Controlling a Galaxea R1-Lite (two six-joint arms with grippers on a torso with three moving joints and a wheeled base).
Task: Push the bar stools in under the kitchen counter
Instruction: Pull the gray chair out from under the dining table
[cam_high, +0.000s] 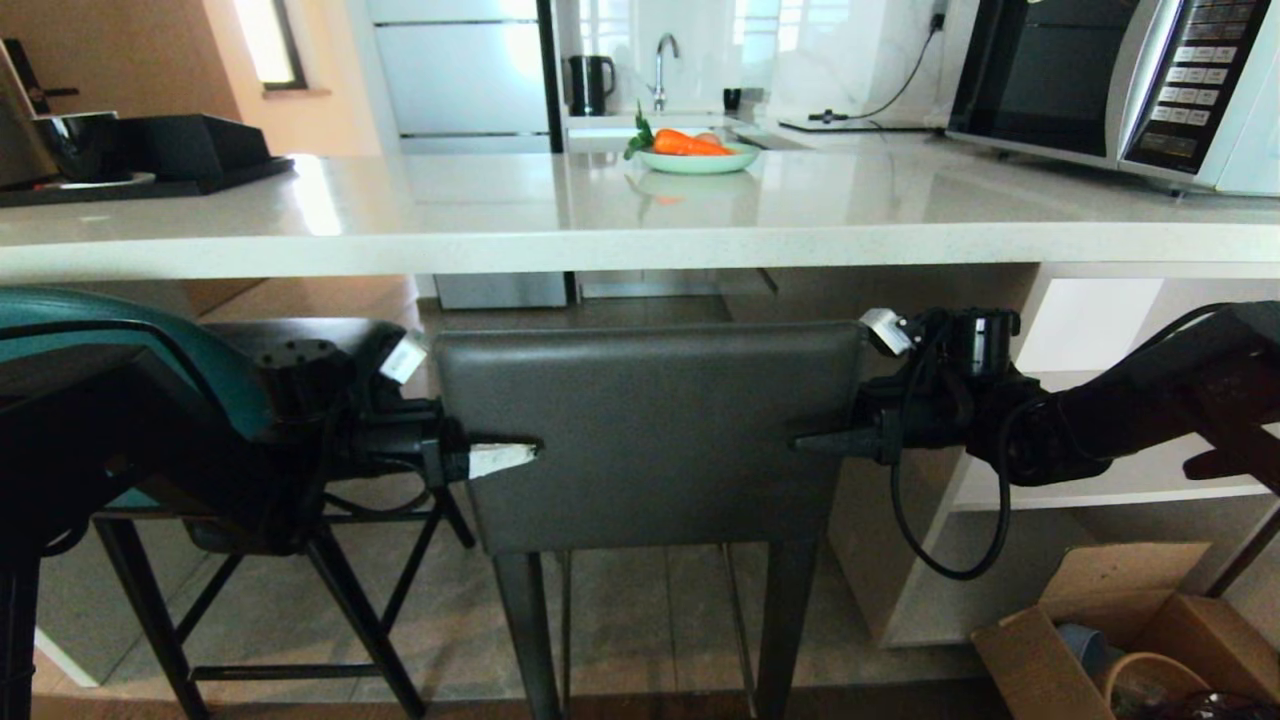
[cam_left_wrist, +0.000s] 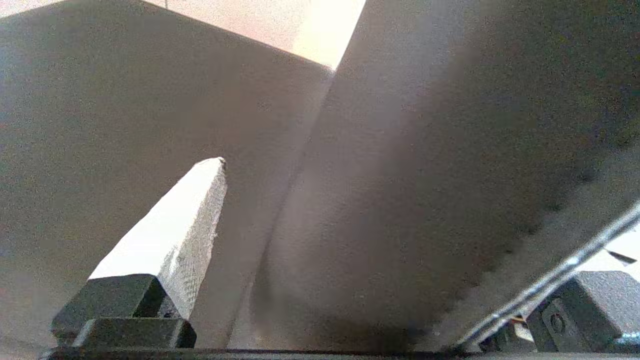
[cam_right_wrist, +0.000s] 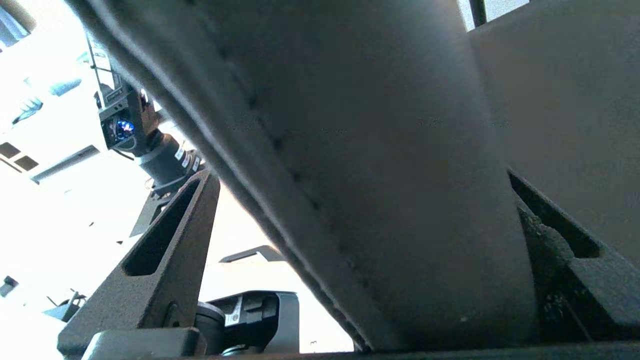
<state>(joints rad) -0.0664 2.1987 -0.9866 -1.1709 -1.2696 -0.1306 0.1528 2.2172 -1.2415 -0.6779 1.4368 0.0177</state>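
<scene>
While the grey stool (cam_high: 655, 430) stands just before the kitchen counter (cam_high: 640, 235), you see the left gripper (cam_high: 505, 457) and right gripper (cam_high: 822, 440) straddling its backrest edges, jaws spread wide; the teal stool (cam_high: 130, 345) stands at left.

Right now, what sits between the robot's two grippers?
The grey stool's back: the head view shows the left gripper at one edge, the right gripper at the other.

Glossy off-white stone desk (cam_high: 500, 215); matt, stitched dark-grey leather stool back (cam_high: 650, 430); smooth teal stool back (cam_high: 120, 340) at left; plain cardboard box (cam_high: 1100, 640) near right.
</scene>
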